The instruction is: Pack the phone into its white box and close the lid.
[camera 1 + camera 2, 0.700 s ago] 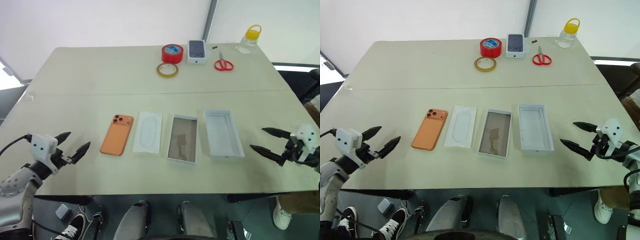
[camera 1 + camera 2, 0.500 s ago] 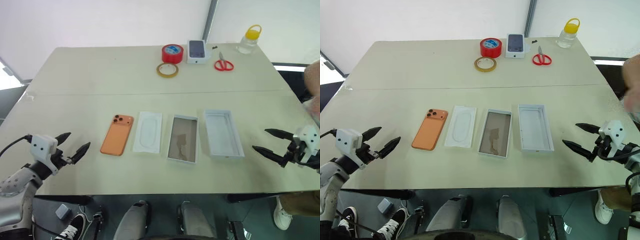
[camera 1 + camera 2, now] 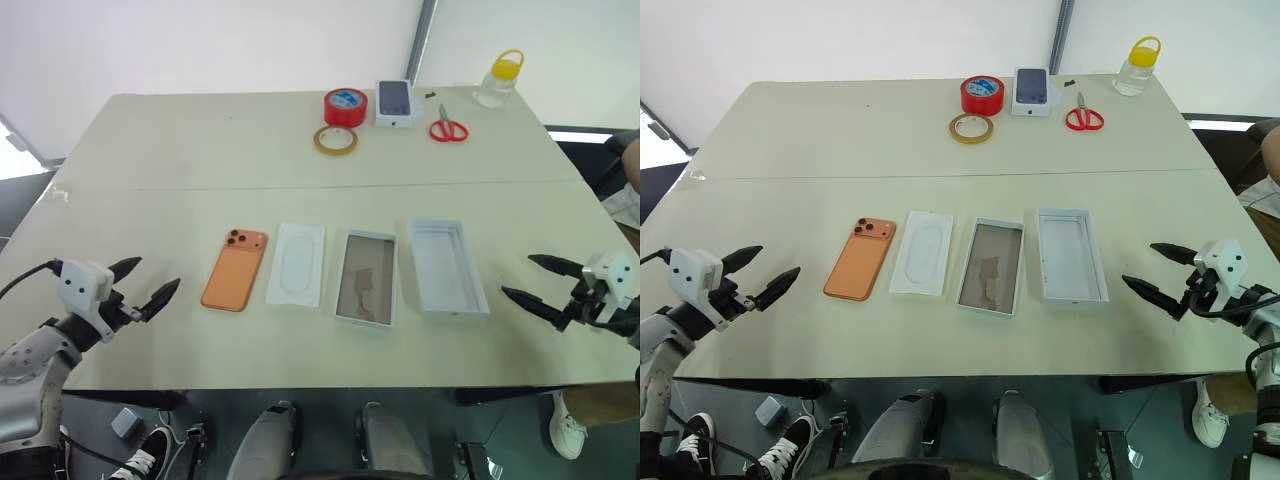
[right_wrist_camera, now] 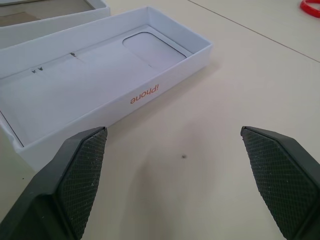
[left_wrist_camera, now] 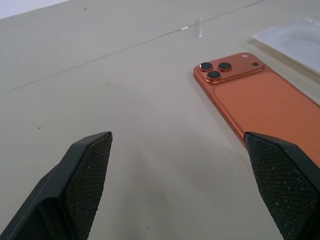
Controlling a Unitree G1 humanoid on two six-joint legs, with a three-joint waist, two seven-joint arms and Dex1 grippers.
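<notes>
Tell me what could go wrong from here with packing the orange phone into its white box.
1. The orange rounded smartphone lies flat on the beige table, so the open left end effector may push it instead of lifting it.
2. A flat white card with an oval recess lies between the phone and the shallow white tray with the grey-brown floor; a low carry could snag it.
3. The all-white cardboard lid sits close beside that tray and could be mistaken for it.

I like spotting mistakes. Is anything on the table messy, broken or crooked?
Little stands out. The phone, the white card, the white box and the lid lie flat in a tidy row, apart from each other. The tape rolls and scissors sit neatly at the far edge. Nothing is spilled, but the white box's grey-brown floor has a torn-looking patch.
</notes>
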